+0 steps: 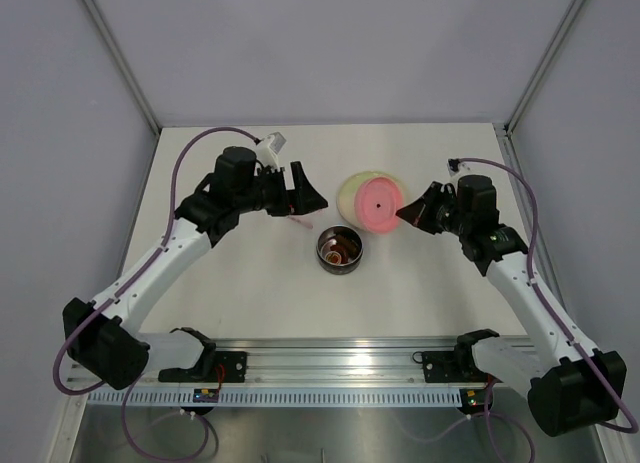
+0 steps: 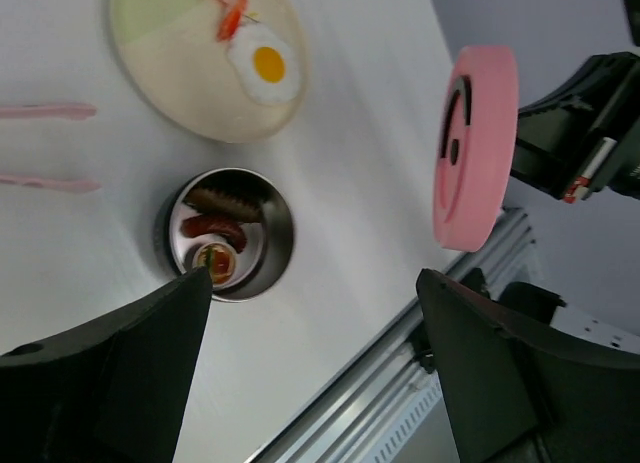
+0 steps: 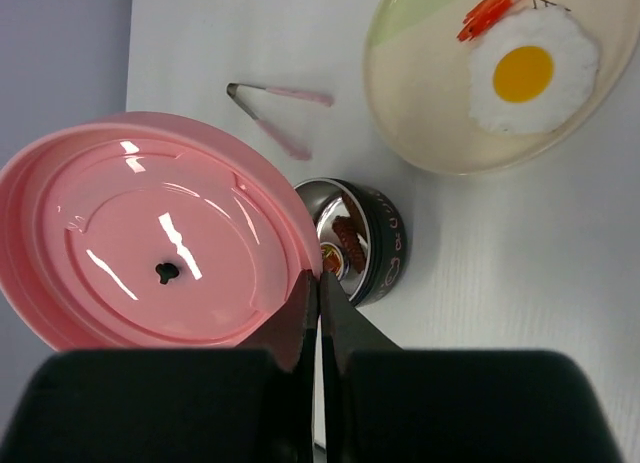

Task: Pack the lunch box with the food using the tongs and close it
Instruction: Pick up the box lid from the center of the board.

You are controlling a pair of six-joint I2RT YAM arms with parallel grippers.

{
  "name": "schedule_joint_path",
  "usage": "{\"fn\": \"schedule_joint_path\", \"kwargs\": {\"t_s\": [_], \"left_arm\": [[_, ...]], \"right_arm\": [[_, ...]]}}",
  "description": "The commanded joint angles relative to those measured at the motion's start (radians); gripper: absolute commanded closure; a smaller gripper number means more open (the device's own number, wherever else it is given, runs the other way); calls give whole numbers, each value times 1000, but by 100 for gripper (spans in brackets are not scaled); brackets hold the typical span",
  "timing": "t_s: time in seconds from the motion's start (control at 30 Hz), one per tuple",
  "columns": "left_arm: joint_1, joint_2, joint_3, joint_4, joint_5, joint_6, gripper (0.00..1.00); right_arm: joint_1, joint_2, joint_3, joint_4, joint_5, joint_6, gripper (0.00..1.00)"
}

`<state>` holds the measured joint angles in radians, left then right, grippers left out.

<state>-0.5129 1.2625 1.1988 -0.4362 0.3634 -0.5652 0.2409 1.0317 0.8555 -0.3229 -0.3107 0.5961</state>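
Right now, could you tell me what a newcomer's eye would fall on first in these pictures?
The pink lid, pinched by its rim in the right gripper and held tilted in the air. Next, the steel bowl at centre with food inside, and the fried egg on the cream plate behind it.

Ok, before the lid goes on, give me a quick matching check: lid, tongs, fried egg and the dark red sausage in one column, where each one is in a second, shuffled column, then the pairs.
Things
1. pink lid
2. tongs
3. fried egg
4. dark red sausage

Places
A. on the cream plate
B. in the steel bowl
C. gripped in the right claw
D. lying on the table

Pairs: 1-C, 2-D, 3-A, 4-B
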Motion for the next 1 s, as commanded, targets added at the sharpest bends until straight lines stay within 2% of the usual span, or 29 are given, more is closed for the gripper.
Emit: {"fn": "schedule_joint_path", "kwargs": {"t_s": [0.0, 0.03, 0.07, 0.13, 0.57, 0.7, 0.9, 0.97], "left_arm": [[13, -17, -65, 206, 222, -135, 14], [13, -18, -105, 246, 277, -162, 14], [14, -20, -126, 323, 301, -189, 14], [13, -25, -165, 370, 318, -240, 14], [7, -2, -174, 418, 322, -271, 16], [-16, 24, -139, 358, 289, -220, 17], [-42, 70, -117, 281, 230, -164, 26], [-53, 84, -107, 260, 218, -153, 34]], "right_arm": [[21, -30, 0, 24, -93, 16, 100], [26, -25, 13, 13, -109, 10, 100], [31, -19, 19, 4, -113, 1, 100], [49, -16, 27, -18, -105, -7, 100], [106, 56, 71, -19, -79, -18, 100], [138, 93, 106, -18, -71, -33, 100], [176, 143, 145, -21, -42, -53, 100], [182, 159, 151, -21, -41, -55, 100]]}}
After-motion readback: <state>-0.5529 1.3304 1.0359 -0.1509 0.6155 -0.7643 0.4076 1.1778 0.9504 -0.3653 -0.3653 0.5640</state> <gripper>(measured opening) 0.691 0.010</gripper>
